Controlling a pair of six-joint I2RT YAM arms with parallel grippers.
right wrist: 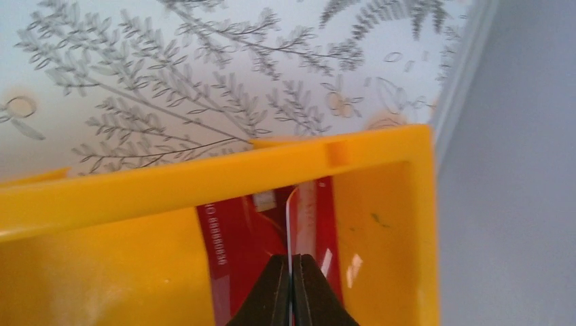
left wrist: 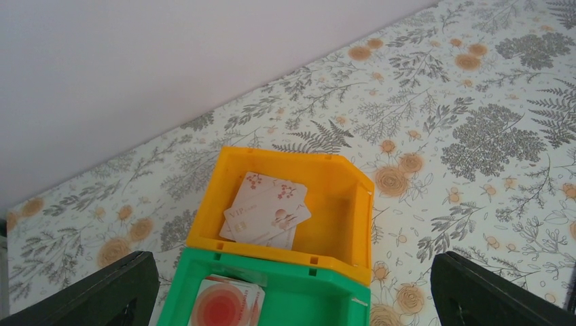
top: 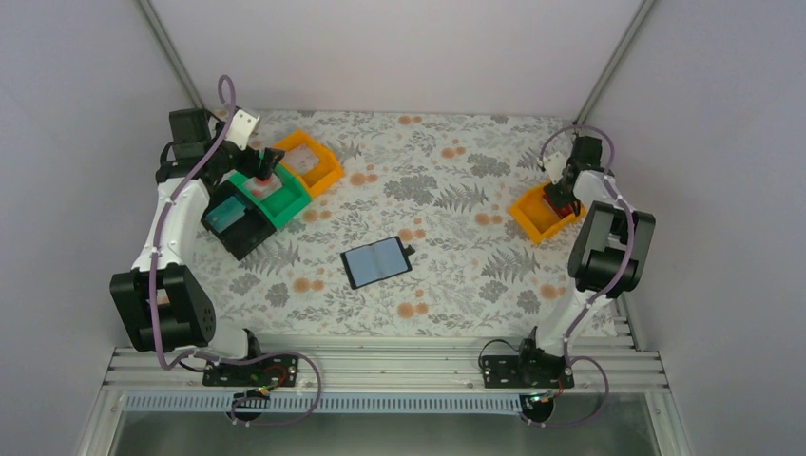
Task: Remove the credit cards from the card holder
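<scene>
Right claw (right wrist: 292, 263) points down into orange tray (right wrist: 204, 183); pinching red card (right wrist: 307, 217).

I have the left gripper (top: 261, 179) spread wide, pointing more sideways than down, its arm stretched far left. The right gripper (right wrist: 292, 272) is pinched on a red card (right wrist: 306, 214), elbow raised.

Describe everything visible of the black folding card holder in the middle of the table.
The black folding card holder lies opened flat near the middle of the floral-patterned table, turned slightly askew. Its two inner panels look glossy and pale bluish-grey, split by a centre fold and framed in black. A small black tab sticks out from its right edge. No card shows protruding. Only the table touches it.
</scene>
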